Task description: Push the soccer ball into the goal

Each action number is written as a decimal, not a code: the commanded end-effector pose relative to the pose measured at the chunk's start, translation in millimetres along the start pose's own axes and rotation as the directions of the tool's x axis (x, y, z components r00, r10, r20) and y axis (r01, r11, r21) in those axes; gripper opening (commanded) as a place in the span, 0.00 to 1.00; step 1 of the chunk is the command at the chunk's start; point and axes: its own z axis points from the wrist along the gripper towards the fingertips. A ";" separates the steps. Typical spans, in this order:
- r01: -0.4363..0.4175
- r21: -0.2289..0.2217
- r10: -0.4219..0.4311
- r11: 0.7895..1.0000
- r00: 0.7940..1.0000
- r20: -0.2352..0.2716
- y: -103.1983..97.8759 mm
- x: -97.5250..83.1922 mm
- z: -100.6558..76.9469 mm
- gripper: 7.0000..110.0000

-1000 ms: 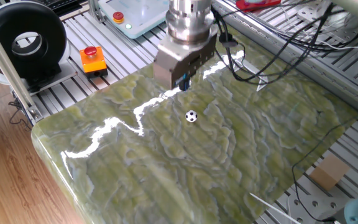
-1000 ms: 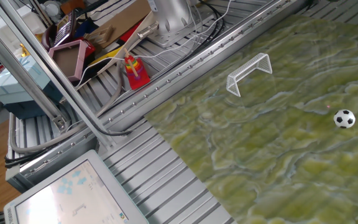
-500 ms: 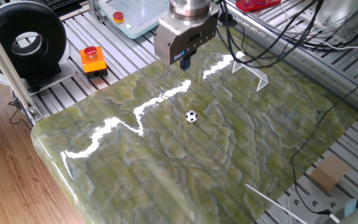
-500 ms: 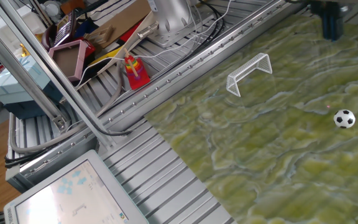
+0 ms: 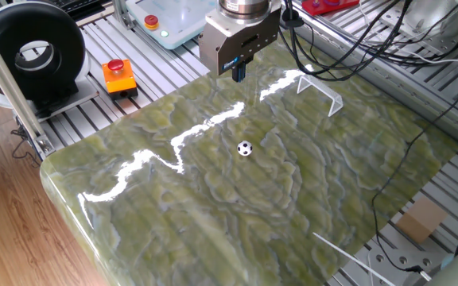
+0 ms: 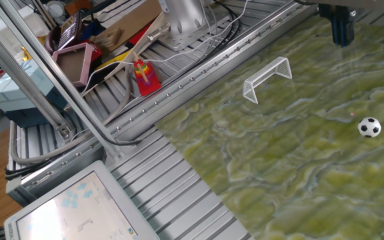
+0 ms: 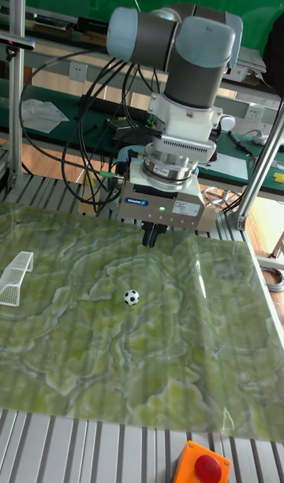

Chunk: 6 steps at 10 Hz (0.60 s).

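On the green marbled mat (image 5: 308,206), the soccer ball (image 5: 245,148) sits alone near the middle, the goal (image 5: 320,90) at its two o'clock, while the gripper (image 5: 238,74), fingers pressed together, hangs clear at its twelve o'clock.

counter (image 5: 213,206): glossy green marbled sheet under the gripper, streaked with white glare; ribbed bare metal bed around it
gripper (image 5: 238,73): brushed metal body, dark matt fingers pressed together
soccer ball (image 5: 245,148): smooth, shiny black and white, below the gripper
goal (image 5: 319,92): thin pale bars with fine mesh, beside the gripper
button box (image 5: 118,76): orange plastic, well apart from the gripper
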 end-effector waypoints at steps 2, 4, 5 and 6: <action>-0.030 -0.016 0.029 0.999 0.999 -0.019 1.3 3.0 0.2 0.00; 0.008 -0.156 0.000 0.988 0.999 0.048 36.2 -13.4 -3.1 0.00; 0.035 -0.147 -0.025 0.989 0.997 0.071 34.3 -18.3 -3.1 0.00; 0.055 -0.140 -0.044 0.989 0.995 0.084 33.1 -20.9 -3.1 0.00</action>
